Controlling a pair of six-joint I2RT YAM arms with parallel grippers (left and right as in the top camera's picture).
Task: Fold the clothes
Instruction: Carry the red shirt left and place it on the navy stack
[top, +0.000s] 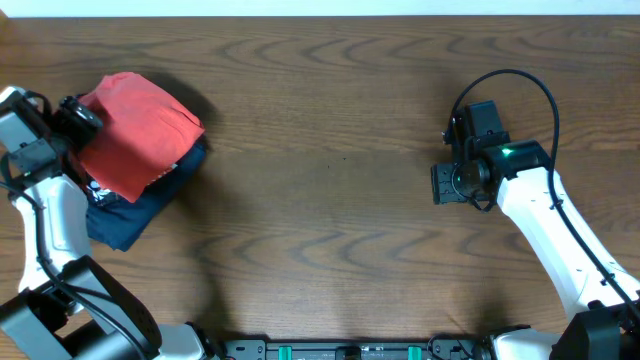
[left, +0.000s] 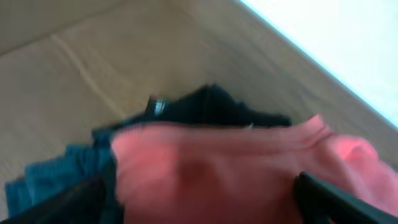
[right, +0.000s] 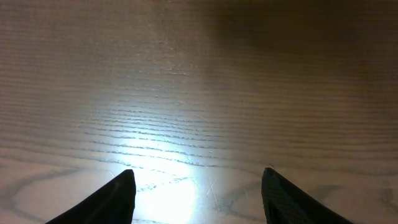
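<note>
**Overhead.** The shirt (top: 135, 130) lies as a rumpled, compact bundle at the far left of the counter (top: 320, 150). It sits on a black garment (top: 98, 190) and a blue garment (top: 125, 222). Its longer axis appears to run obliquely, from far right to near left. The left pincer (top: 82, 115) is at the bundle's left edge, with the shirt directly to its right and touching or nearly so. The left arm (top: 55, 215) rises from the near left corner and bends in toward the pile. The right pincer (top: 442, 185) hovers over bare counter at the right, well apart from the shirt, on the right arm (top: 550, 230) reaching in from the near right. The left arm is plainly the nearer.

**Left wrist (blurred).** The shirt (left: 236, 168) fills the lower frame. The black garment (left: 211, 106) shows beyond it and the blue garment (left: 50, 177) to the left. The fingers (left: 336, 199) of the left pincer (left: 205, 202) stand wide at either side, with coral cloth lying between them. Whether either pad presses the cloth cannot be told. Any next pull would likely run along the wrist's line, away from the pile.

**Right wrist.** The right pincer (right: 198, 173) is partly open and holds nothing. Its two fingertips (right: 121, 196) frame only lit wood of the counter (right: 199, 74). No cloth is in this view.
</note>
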